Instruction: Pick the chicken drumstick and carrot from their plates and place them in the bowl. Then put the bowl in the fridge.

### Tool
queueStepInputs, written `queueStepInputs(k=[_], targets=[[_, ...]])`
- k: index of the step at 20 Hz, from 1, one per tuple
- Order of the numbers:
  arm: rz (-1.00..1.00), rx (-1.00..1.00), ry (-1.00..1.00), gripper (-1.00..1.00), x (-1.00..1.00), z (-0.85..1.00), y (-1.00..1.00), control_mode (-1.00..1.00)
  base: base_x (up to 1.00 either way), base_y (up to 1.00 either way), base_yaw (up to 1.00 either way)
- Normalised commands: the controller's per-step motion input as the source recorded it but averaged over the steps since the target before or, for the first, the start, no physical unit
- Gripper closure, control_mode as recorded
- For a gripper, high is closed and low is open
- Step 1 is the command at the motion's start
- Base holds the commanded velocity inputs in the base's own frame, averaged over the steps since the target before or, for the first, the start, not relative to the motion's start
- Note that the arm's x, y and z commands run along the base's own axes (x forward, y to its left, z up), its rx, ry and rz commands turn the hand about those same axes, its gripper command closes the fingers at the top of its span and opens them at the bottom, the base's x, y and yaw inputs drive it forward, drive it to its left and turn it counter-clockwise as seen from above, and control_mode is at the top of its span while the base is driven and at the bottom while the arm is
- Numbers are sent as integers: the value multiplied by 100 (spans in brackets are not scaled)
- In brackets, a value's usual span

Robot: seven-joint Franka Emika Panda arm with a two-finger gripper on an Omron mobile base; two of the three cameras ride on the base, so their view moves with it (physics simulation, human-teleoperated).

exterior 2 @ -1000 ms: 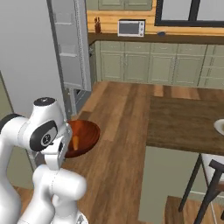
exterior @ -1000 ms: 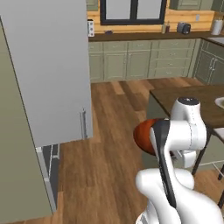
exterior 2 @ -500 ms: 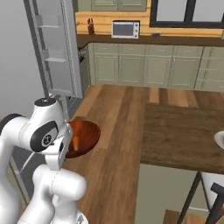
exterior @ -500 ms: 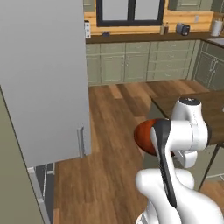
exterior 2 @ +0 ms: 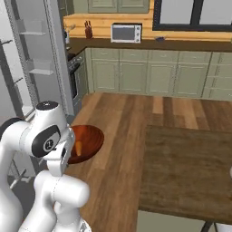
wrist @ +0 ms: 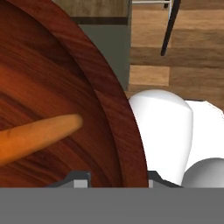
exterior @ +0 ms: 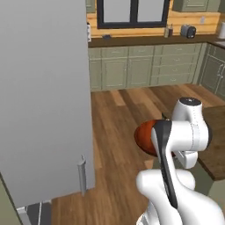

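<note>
The bowl (wrist: pixel 65 87) is glossy reddish-brown wood with curved grain and a thick rounded rim; up close in the hand view its rim runs down between the two small dark fingertips, which stand one inside and one outside the wall, clamped on it. Inside lies the carrot (wrist: pixel 35 136), a smooth bright-orange tapered stick with a blunt rounded end, resting on the darker inner surface. From the right base view the bowl (exterior 2: pixel 86 142) hangs in the air beside the white arm, above the plank floor, and the carrot (exterior 2: pixel 79 147) shows as a small orange sliver within it; the same view looks into the open fridge (exterior 2: pixel 34 68), with white walls and clear shelves. The left base view shows the bowl (exterior: pixel 145 134) from outside, a rounded red-brown hull partly hidden by the arm, and the flat matte grey fridge door (exterior: pixel 44 101) with its slim vertical handle (exterior: pixel 81 175) near the lower edge. A dark wooden table (exterior 2: pixel 190 172) lies to the right, and a microwave (exterior 2: pixel 126 33) sits on the far counter
</note>
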Motion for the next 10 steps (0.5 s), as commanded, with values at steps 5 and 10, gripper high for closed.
queueStepInputs(k=[5, 10], targets=[[0, 0, 0, 100, 0, 0, 0, 100, 77, -9, 0], [0, 0, 0, 100, 0, 0, 0, 100, 63, -35, 7]])
